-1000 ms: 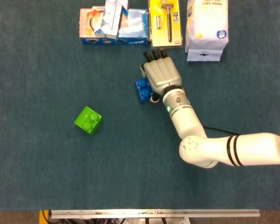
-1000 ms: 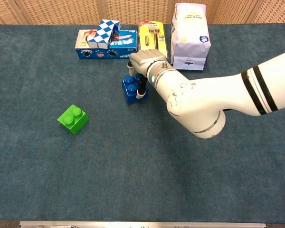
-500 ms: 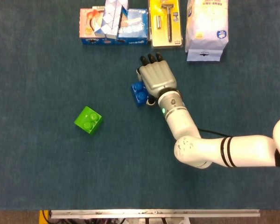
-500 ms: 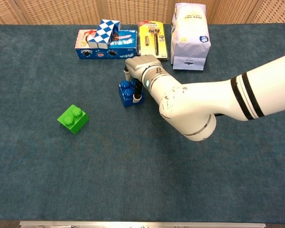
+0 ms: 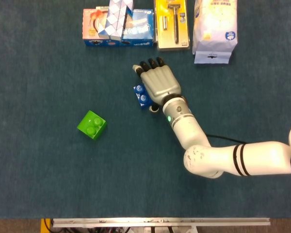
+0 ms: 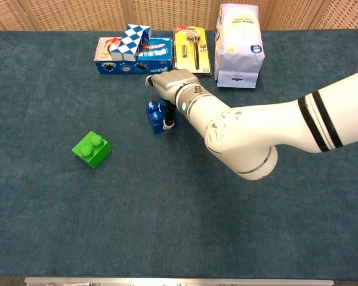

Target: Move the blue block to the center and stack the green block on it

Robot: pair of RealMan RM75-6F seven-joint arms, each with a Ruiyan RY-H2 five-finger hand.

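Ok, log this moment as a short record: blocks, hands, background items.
blue block: on the table, under the right hand's fingers
right hand: over the blue block, opening
left hand: not in view
green block: alone on the table, left of and nearer than the blue block, untouched
stack: not yet made
far edge: boxes, razor pack, white bag
table: dark blue cloth
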